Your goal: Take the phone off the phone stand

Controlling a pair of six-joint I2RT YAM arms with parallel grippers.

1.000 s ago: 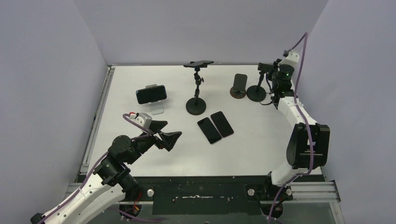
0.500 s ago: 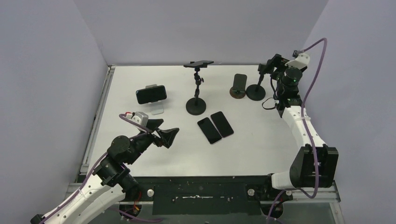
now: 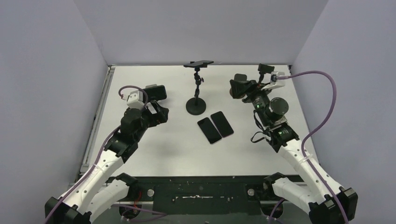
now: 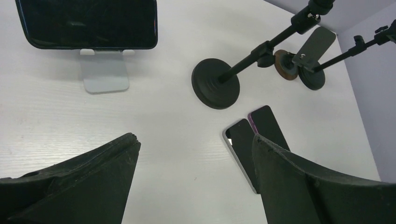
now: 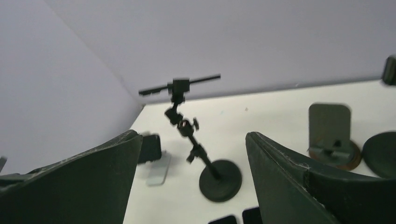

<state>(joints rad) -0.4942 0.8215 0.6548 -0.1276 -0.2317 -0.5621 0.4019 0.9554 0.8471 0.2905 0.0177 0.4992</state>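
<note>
left gripper (image 4: 194, 140) spread wide, empty | right gripper (image 5: 192, 136) likewise | left wrist: phone (image 4: 87, 23) on stand (image 4: 103, 77), half-hidden overhead

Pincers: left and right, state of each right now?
Left pincer: open, holding nothing.
Right pincer: open, holding nothing.
</note>
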